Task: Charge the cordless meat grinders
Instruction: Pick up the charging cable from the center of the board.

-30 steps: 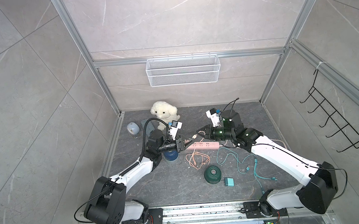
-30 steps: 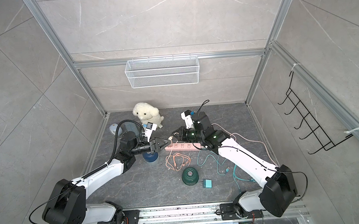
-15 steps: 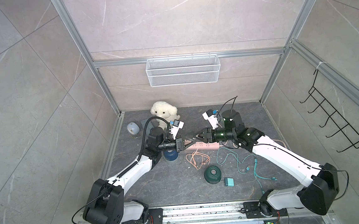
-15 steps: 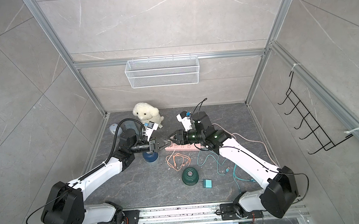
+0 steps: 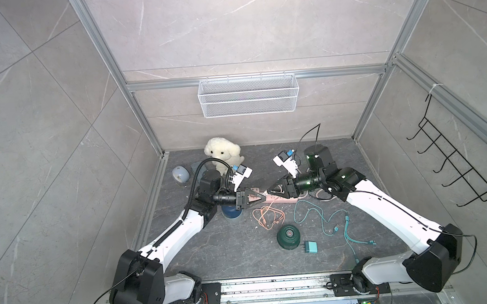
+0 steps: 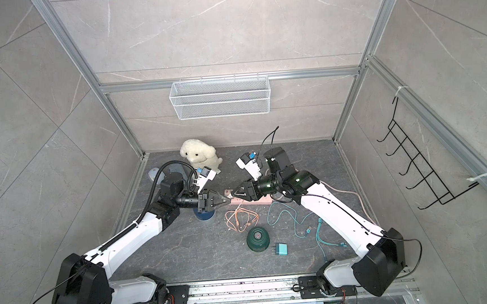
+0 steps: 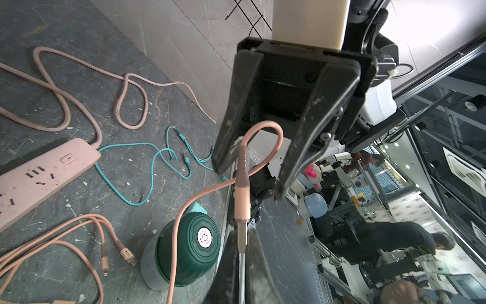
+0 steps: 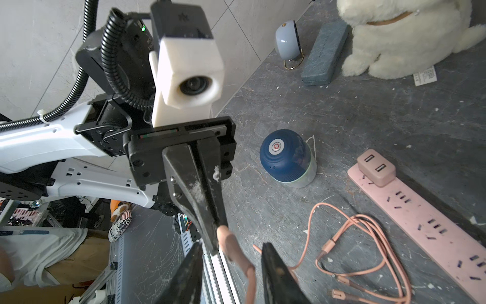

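The navy meat grinder (image 5: 231, 213) (image 8: 285, 158) stands on the floor under my left wrist. The dark green meat grinder (image 5: 288, 237) (image 7: 184, 252) stands alone nearer the front. My left gripper (image 5: 264, 198) (image 7: 239, 234) is shut on the metal plug of a pink charging cable (image 7: 242, 184) (image 8: 231, 244), held above the floor. My right gripper (image 5: 268, 192) (image 8: 231, 246) faces it tip to tip. Its jaws stand open on either side of the plug's pink sleeve without gripping it. The rest of the cable lies coiled (image 5: 267, 217) between the grinders.
A pink power strip (image 5: 280, 198) (image 8: 420, 218) lies under the grippers with a pink adapter (image 8: 376, 168) plugged in. A teal cable (image 5: 323, 217) and teal adapter (image 5: 311, 247) lie front right. A plush toy (image 5: 223, 155), grey-blue gadget (image 5: 180, 174) and blue case (image 8: 324, 52) sit at the back left.
My right gripper has opened and let go of the pink cable's end. The left gripper has closed on its plug. Both wrists have shifted slightly where they meet.
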Motion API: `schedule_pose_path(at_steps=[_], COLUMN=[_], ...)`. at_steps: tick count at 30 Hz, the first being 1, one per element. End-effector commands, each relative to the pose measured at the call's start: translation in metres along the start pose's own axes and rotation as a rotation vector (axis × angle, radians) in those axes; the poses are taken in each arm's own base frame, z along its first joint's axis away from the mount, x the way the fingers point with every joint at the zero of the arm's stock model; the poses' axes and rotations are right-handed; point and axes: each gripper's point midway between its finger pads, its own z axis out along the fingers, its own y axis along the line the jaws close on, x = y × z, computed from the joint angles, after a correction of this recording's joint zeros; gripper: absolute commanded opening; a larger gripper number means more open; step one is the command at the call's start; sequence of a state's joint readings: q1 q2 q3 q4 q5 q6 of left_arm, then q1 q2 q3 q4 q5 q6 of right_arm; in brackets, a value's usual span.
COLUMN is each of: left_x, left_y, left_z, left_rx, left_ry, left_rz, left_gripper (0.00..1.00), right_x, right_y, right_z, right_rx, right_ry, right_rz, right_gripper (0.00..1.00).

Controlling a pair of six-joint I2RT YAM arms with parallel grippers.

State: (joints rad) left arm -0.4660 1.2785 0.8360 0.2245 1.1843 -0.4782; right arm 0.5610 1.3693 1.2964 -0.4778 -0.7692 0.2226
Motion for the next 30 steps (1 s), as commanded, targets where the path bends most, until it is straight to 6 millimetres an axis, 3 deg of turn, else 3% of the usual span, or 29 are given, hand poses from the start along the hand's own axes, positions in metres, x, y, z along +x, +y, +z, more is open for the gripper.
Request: schedule_pose_path(at_steps=[1, 11, 18, 21, 24, 30], left_x=[-0.005, -0.007, -0.008, -0.009, -0.011, -0.011], left_y=[-0.025, -0.028, -0.029, -0.029, -0.031, -0.032], left_z=[-0.003, -0.004, -0.004, -0.004, -0.004, -0.005], left_rx=[0.058, 0.064, 0.065, 0.062, 0.065, 0.062], left_ry=[0.013, 0.019, 0.020, 0.021, 0.020, 0.024], left_rz=[0.082, 0.094, 0.095, 0.098, 0.105, 0.106], left_gripper=[0.00, 0.00, 0.00, 0.00, 0.00, 0.00], right_x=[-0.011, -0.001, 0.003, 0.005, 0.007, 0.012], right_y=[0.015, 0.016, 0.018, 0.018, 0.017, 0.017], right_z=[-0.003, 0.006, 0.008, 0.008, 0.008, 0.008], right_rx=[-0.069, -0.133, -0.155, -0.161, -0.160, -0.162], right_ry=[-0.013, 0.041, 0.056, 0.061, 0.069, 0.084], right_rz=[-0.049, -0.001, 0.016, 0.024, 0.030, 0.034], right_gripper=[0.41, 0.37, 0.19, 0.19, 0.27, 0.22])
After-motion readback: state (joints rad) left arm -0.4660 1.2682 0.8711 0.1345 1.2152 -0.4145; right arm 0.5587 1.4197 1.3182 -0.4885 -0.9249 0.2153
